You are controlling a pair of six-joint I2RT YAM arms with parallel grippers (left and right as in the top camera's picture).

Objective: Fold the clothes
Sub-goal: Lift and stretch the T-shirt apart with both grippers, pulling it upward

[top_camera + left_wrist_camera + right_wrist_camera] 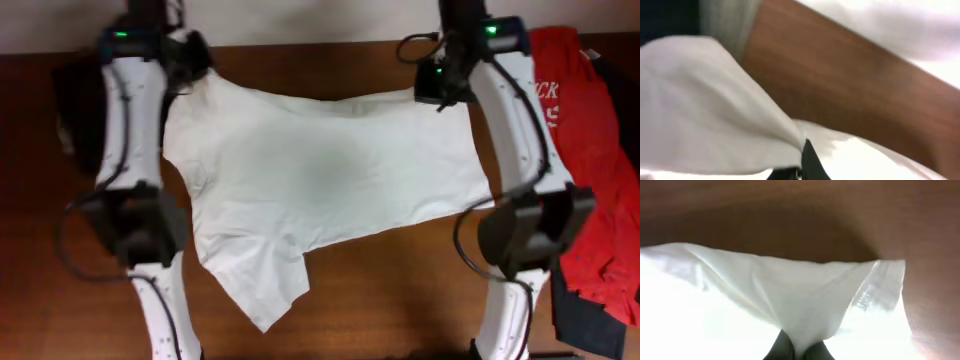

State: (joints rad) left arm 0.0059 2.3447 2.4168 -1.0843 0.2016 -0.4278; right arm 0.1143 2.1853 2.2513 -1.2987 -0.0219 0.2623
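White T-shirt point(320, 180) spread flat on wooden table point(400, 290). Left gripper point(200, 68) clamped on far-left corner. Right gripper point(442, 95) clamped on far-right corner.

T-shirt point(320, 190) lying on the desk point(400, 290)
Another shirt point(590, 130) is lying rightward; the right arm point(520, 110) is extending between them

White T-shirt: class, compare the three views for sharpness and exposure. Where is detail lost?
Overhead: the white T-shirt is evenly lit and fairly sharp. Left wrist: everything is blurred, cloth and table alike. Right wrist: the cloth is blown out at lower left; folds show only near its upper edge; the table behind is dark.
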